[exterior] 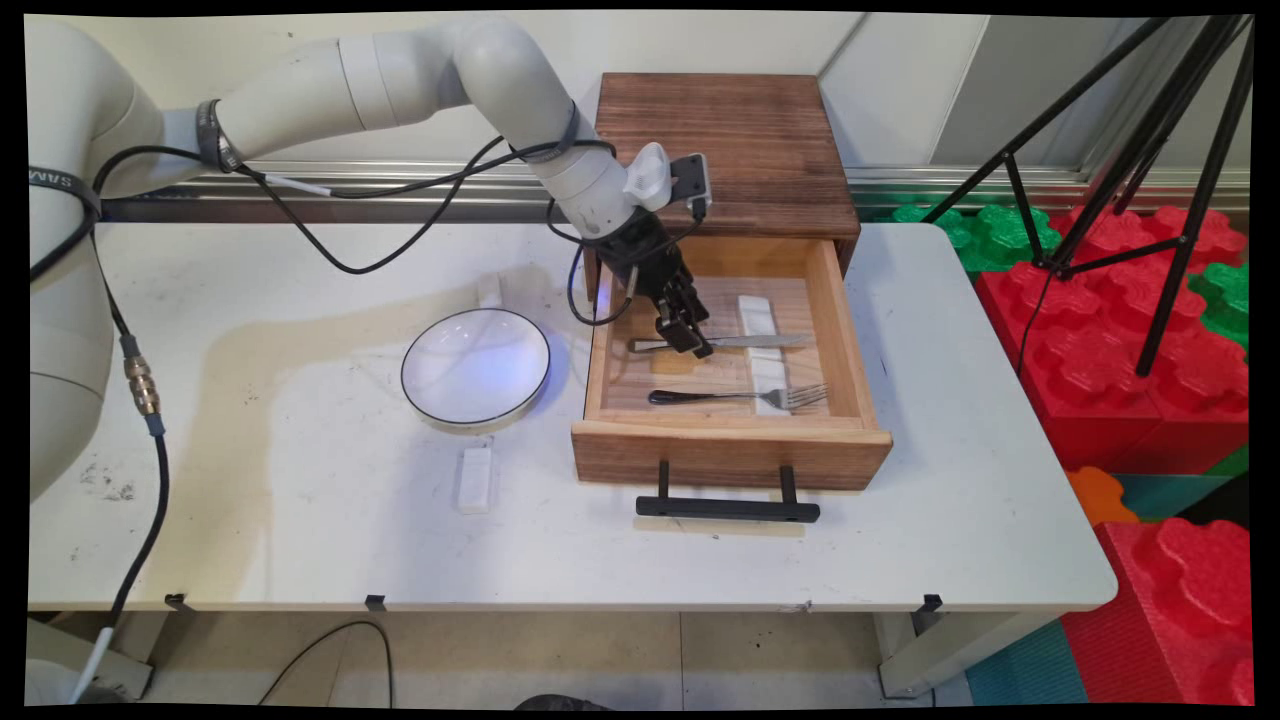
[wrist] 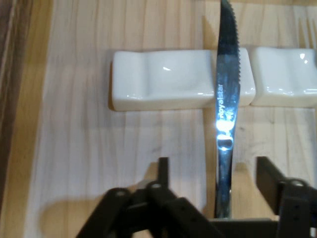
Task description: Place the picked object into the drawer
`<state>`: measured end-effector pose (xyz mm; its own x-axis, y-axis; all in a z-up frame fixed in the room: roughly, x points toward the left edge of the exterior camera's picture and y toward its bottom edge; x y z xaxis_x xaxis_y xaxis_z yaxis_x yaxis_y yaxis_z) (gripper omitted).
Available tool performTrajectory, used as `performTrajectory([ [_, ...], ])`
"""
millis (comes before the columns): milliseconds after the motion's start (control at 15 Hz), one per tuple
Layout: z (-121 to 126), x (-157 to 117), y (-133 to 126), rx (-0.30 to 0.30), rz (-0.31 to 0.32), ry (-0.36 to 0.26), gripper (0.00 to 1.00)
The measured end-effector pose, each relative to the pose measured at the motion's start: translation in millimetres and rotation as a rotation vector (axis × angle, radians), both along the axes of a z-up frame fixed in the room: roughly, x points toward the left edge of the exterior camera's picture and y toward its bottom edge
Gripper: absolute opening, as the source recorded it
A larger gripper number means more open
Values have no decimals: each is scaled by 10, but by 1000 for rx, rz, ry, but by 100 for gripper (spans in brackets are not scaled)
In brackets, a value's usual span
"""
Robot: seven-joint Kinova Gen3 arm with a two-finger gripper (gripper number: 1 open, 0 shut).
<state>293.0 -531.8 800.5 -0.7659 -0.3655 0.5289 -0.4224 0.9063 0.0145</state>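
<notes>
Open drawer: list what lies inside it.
In the wooden drawer: a serrated knife and a fork, each laid across white rests. The gripper straddles the knife handle, jaws open, hiding part of it.

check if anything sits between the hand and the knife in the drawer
Nothing visible does. The hand is down inside the open drawer, its fingers open on either side of the knife handle with only bare gaps between. The knife's blade lies across a white rest farther along, clear of the fingers.
</notes>
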Motion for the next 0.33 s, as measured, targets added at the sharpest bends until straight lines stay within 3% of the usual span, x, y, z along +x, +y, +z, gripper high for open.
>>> performTrajectory([
  [333,-23,-16,-9,-9,9,3,100],
])
